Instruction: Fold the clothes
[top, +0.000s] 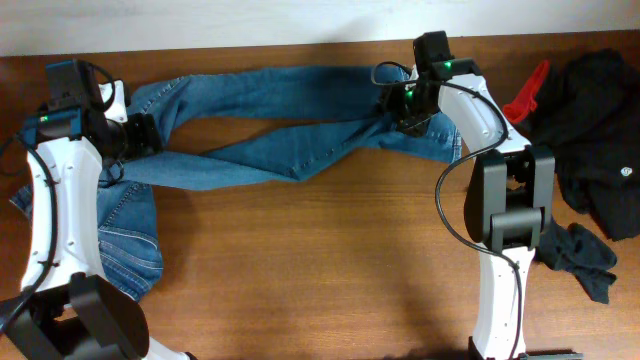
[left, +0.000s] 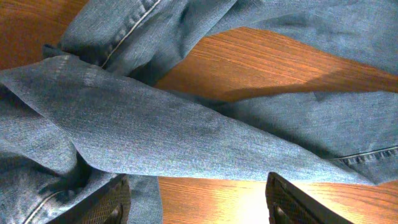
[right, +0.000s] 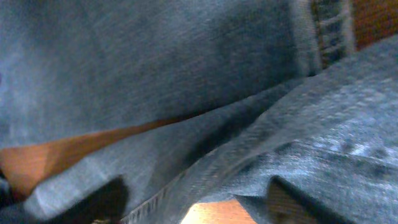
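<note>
The blue denim jeans (top: 290, 150) lie across the far half of the wooden table (top: 330, 270). The waist part is at the left edge and the two legs run right side by side. My left gripper (top: 140, 135) is raised over a leg near the waist. In the left wrist view it is open (left: 202, 202), with denim (left: 186, 130) just ahead and bare wood between the fingers. My right gripper (top: 408, 108) is at the leg ends. In the blurred right wrist view its fingers are wide apart (right: 193, 202), with a denim fold (right: 186, 81) between them.
A pile of black clothes (top: 600, 110) lies at the far right, with a red object (top: 525, 95) beside it. A dark cloth (top: 580, 255) lies next to the right arm's base. The arm bases stand at the front left and front right.
</note>
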